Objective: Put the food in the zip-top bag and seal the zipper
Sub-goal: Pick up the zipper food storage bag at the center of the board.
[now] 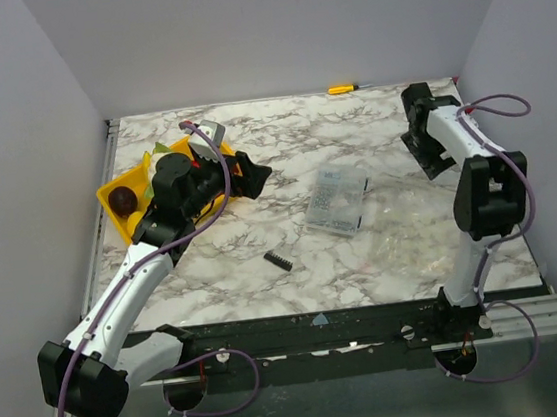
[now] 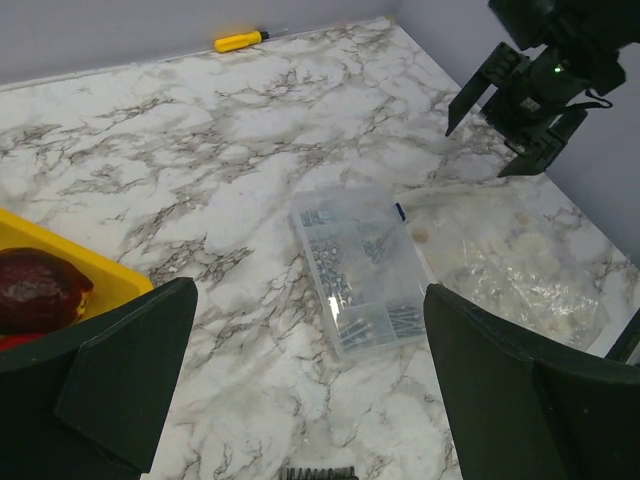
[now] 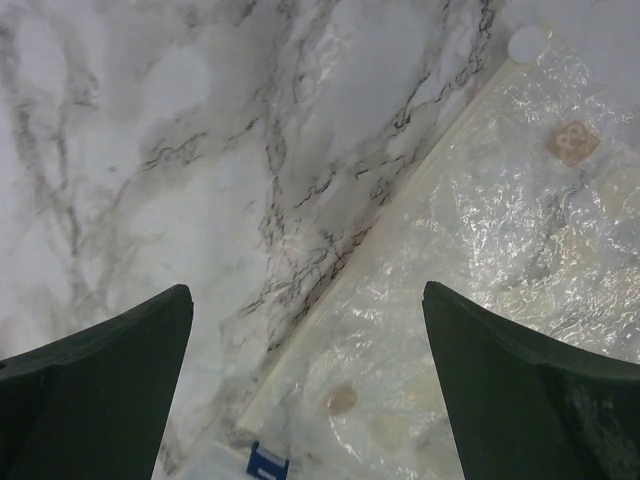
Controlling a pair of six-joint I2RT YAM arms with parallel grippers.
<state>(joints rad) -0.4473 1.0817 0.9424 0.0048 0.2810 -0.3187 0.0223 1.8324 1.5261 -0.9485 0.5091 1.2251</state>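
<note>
Clear bag (image 3: 480, 250) lies flat on table (image 3: 150, 150), filling right half of right wrist view. Its zipper (image 3: 375, 240) edge runs diagonally, lower left to upper right. Above it, right gripper (image 3: 305, 295) spread, empty. In left wrist view, left gripper (image 2: 305, 300) spread, empty. Dark purple food (image 2: 35, 290) sits in tray (image 2: 100, 265) at left edge.

The clear screw box (image 1: 337, 201) crowds the zip-top bag (image 2: 520, 270) at its ten o'clock; the marble table (image 1: 251, 141) beyond lies open.

I can read no text, number or brand anywhere. A small tan sticker (image 3: 572, 142) on the zip-top bag (image 3: 480, 300) carries a mark, too blurred to read.
</note>
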